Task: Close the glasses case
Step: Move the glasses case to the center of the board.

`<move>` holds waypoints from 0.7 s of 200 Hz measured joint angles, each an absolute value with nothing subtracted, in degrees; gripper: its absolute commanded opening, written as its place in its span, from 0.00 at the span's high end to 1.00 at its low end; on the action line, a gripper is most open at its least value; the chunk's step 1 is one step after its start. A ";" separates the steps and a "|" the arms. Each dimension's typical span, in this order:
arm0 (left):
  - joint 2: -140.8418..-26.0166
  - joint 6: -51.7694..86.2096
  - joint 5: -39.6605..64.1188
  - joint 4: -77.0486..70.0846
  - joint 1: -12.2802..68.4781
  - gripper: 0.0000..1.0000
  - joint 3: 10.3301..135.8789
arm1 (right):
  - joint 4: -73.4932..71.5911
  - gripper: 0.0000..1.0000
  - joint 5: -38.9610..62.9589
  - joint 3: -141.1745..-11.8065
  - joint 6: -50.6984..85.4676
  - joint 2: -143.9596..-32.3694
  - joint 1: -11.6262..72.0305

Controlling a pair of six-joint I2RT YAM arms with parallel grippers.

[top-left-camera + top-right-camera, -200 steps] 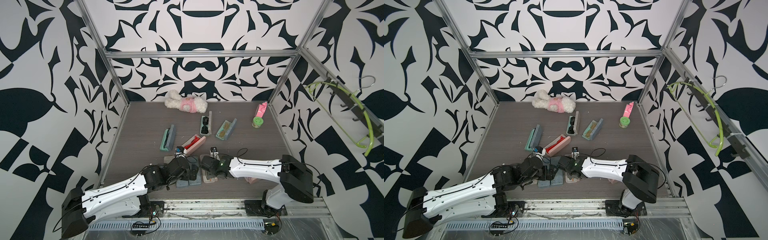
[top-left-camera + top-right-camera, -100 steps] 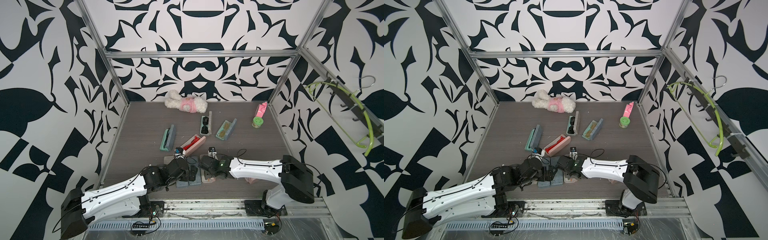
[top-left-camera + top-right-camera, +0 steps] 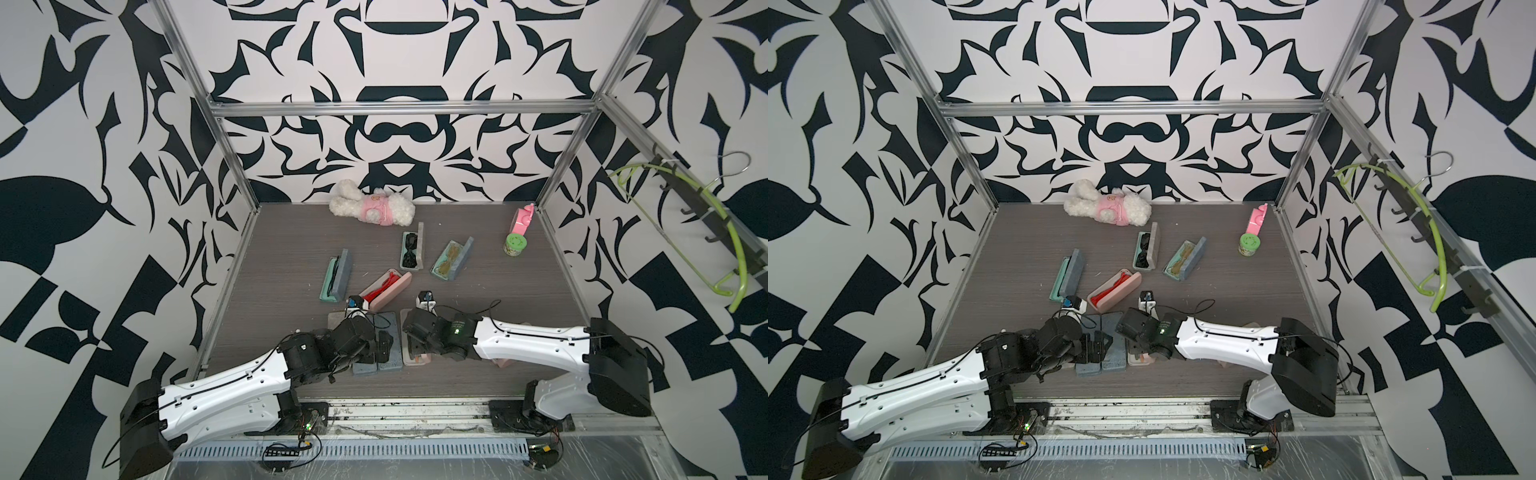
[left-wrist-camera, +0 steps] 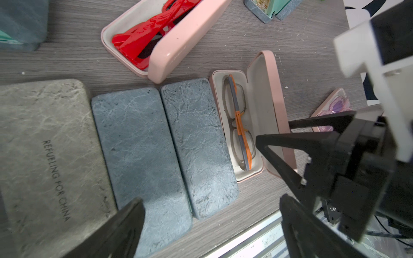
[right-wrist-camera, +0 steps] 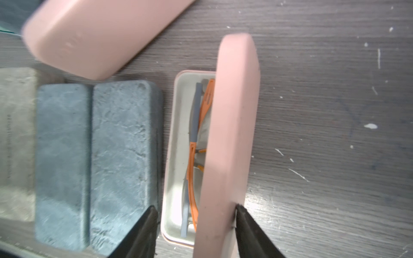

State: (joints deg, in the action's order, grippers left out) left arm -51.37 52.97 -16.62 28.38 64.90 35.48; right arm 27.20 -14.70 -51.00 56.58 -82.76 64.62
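The pink glasses case (image 4: 218, 105) lies open near the table's front edge, with grey-and-orange glasses (image 5: 193, 143) in its tray. Its lid (image 5: 232, 134) stands nearly upright, leaning slightly over the tray. My right gripper (image 5: 194, 207) is open and straddles the lid. One finger (image 5: 245, 221) touches the lid's back, the other hangs on the tray side. In both top views this gripper (image 3: 415, 347) (image 3: 1136, 347) covers most of the case. My left gripper (image 4: 211, 200) is wide open and empty, above two closed blue-grey cases (image 4: 196, 143) beside the pink case.
A grey lettered case (image 4: 44, 145) lies beside the blue-grey ones. Behind them are an open pink case with red glasses (image 3: 384, 291) and three more open cases (image 3: 336, 280) (image 3: 411, 251) (image 3: 451, 259). A plush toy (image 3: 372, 208) and a green-lidded jar (image 3: 514, 244) are at the back.
My right gripper's jaws have spread from nearly shut to wide around the lid. My left arm has stayed almost where it was, but my right forearm and elbow have shifted to the right.
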 measured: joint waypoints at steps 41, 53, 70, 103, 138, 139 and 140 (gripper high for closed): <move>-50.83 53.17 -16.71 29.89 64.90 0.00 35.48 | 26.35 0.37 -13.89 -50.00 55.55 -79.53 64.62; -50.48 53.19 -16.71 30.13 64.90 0.01 35.48 | 26.22 0.37 -13.78 -49.69 55.33 -78.24 64.62; -50.30 53.19 -16.71 30.74 64.90 0.01 35.53 | 26.17 0.36 -13.69 -49.25 55.09 -76.31 64.62; -50.35 53.32 -16.69 32.25 64.90 0.01 35.73 | 25.82 0.35 -13.45 -47.86 54.63 -72.47 64.53; -51.29 53.41 -16.45 32.88 64.90 0.01 36.88 | 25.17 0.35 -11.42 -45.52 53.32 -68.69 62.83; -51.33 53.41 -16.45 32.93 64.90 0.01 36.91 | 25.08 0.35 -11.27 -45.43 53.30 -68.58 62.70; -51.35 53.41 -16.43 32.93 64.90 0.01 36.95 | 25.04 0.35 -11.20 -45.39 53.28 -68.51 62.63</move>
